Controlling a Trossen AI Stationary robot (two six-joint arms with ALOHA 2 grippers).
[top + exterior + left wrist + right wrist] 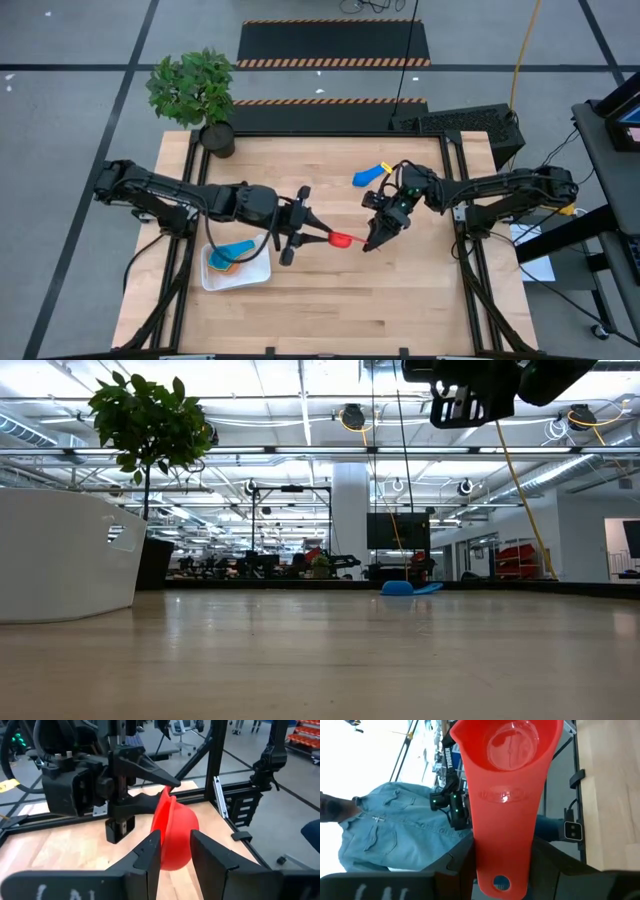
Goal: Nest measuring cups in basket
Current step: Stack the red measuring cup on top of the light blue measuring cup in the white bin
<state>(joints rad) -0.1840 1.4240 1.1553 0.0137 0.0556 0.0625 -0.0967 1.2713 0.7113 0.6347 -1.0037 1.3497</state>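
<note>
light wooden plank tabletop (330,310), leafy green plant in dark round pot (205,100) at table's far left corner, black keyboard-like panel (465,122) beyond far right edge, person's light-blue denim jacket (385,840) in room behind

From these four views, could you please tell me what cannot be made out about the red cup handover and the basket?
- Left gripper: the red measuring cup sits between its jaws, but the left wrist view hides any contact.
- Basket contents: the left arm covers part in the high view; only a light blue cup and an orange cup show.
- The handover is out of frame in the low view.
- Right gripper grips the handle, which hides its pads.
</note>
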